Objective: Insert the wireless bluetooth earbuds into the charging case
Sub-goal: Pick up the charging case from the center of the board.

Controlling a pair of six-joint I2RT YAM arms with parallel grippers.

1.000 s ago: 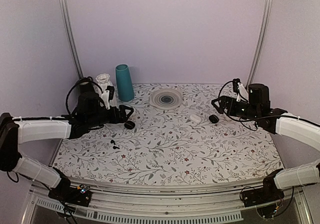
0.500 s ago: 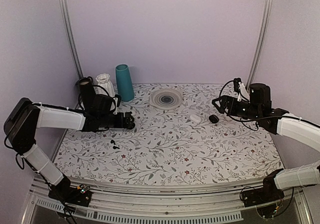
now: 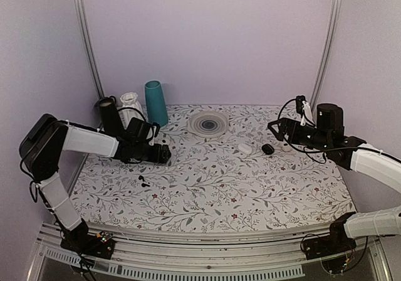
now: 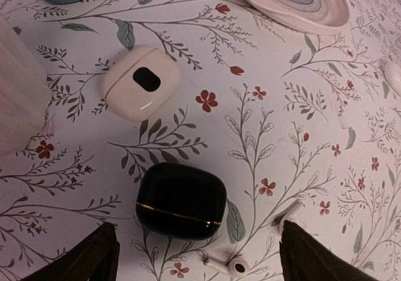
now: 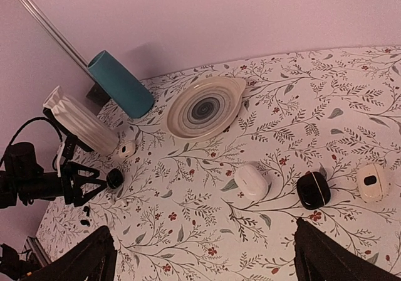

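Note:
The charging case (image 4: pixel 180 201), black and rounded with a thin gold seam, lies shut on the floral cloth. My left gripper (image 4: pixel 200 265) is open. Its dark fingertips (image 4: pixel 94 256) stand on either side of the case, just short of it and clear of its sides. From above, the left gripper (image 3: pixel 158 152) is low over the charging case (image 3: pixel 163 155) at the left. The wireless bluetooth earbuds (image 3: pixel 143 180) are two black specks on the cloth nearer the front, and the earbuds (image 5: pixel 86 213) also show at the left of the right wrist view. My right gripper (image 5: pixel 207 262) hangs open and empty at the far right (image 3: pixel 276 130).
Two white earbuds (image 4: pixel 238 266) lie beside the case. A cream case (image 4: pixel 141 83), teal cup (image 3: pixel 155 103) and white ribbed vase (image 3: pixel 131 102) stand behind. A striped plate (image 3: pixel 208 123) sits at the back. A white pebble (image 3: pixel 245 148), another black case (image 3: pixel 268 148) and a cream case (image 5: pixel 371 182) lie right.
My left arm has swung inward and brought its gripper down around the black case, with the jaws drawn in slightly. The right arm has barely moved.

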